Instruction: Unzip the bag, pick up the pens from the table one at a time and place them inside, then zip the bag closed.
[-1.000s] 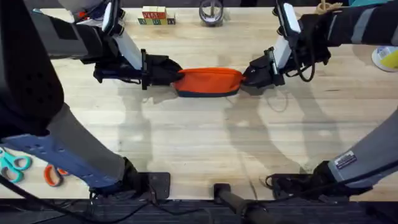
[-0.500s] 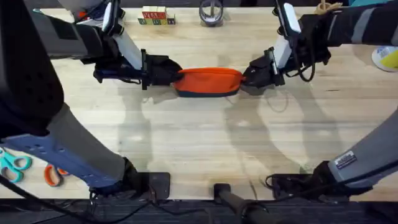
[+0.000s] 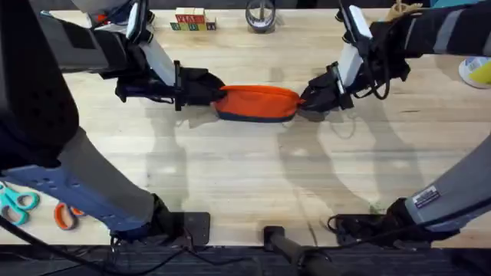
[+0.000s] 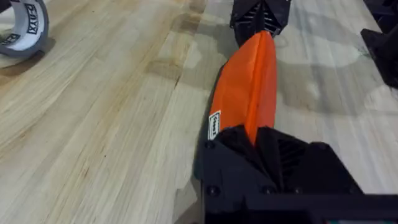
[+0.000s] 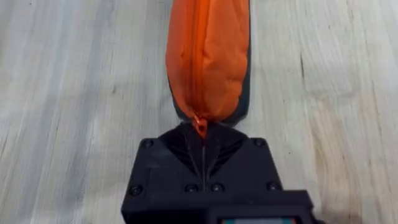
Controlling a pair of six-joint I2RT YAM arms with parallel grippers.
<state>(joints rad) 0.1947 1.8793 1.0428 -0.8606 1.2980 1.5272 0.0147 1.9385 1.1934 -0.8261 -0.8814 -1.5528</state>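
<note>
The orange bag [image 3: 257, 101] with its navy bottom strip lies on the table [image 3: 245, 176], stretched between both grippers. My left gripper [image 3: 217, 90] is shut on the bag's left end [image 4: 249, 81]. My right gripper [image 3: 304, 98] is shut on the zipper pull at the right end, where the closed zipper line runs up the bag [image 5: 208, 56] into the fingers [image 5: 200, 134]. In the left wrist view the right gripper [image 4: 261, 15] shows at the bag's far end. The pens are out of view.
Teal scissors [image 3: 19, 203] and orange-handled scissors [image 3: 65, 216] lie at the near left. A tape roll [image 3: 261, 15] and toy blocks [image 3: 192, 21] sit at the far edge. A white-and-yellow object [image 3: 477, 73] is at the right edge.
My right gripper has shifted slightly, and the bag's right end went with it. The left gripper has stayed put.
</note>
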